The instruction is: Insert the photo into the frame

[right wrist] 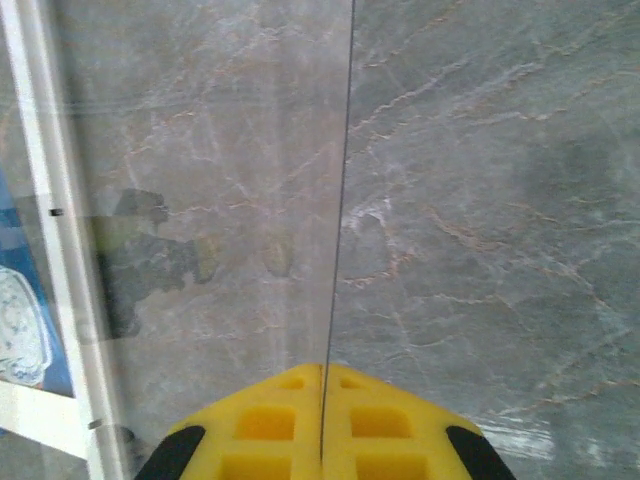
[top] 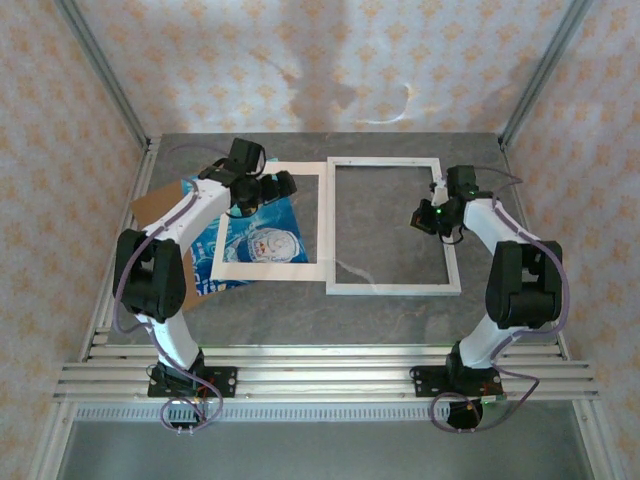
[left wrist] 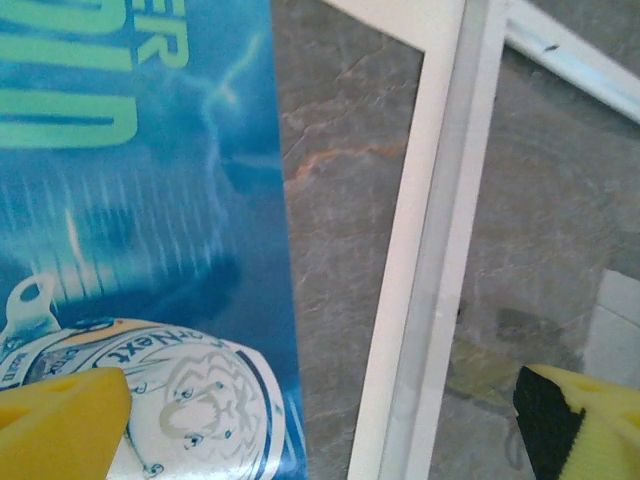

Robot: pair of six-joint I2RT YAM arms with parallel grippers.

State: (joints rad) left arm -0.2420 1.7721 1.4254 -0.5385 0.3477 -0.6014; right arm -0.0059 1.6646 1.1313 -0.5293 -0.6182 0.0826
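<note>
Not yet: the photo point(top: 265, 240) lies left of the frame point(top: 392, 288).
Left gripper point(top: 266, 190) hangs wide open above it; right gripper point(right wrist: 322, 420) pinches a thin clear sheet point(right wrist: 340, 200).

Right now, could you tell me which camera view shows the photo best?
The top external view: it takes in most of the photo, with the cream mat over part of it. The left wrist view gives a close crop of its lettering and white-faced figure; the right wrist view catches a blue sliver at the left.
</note>
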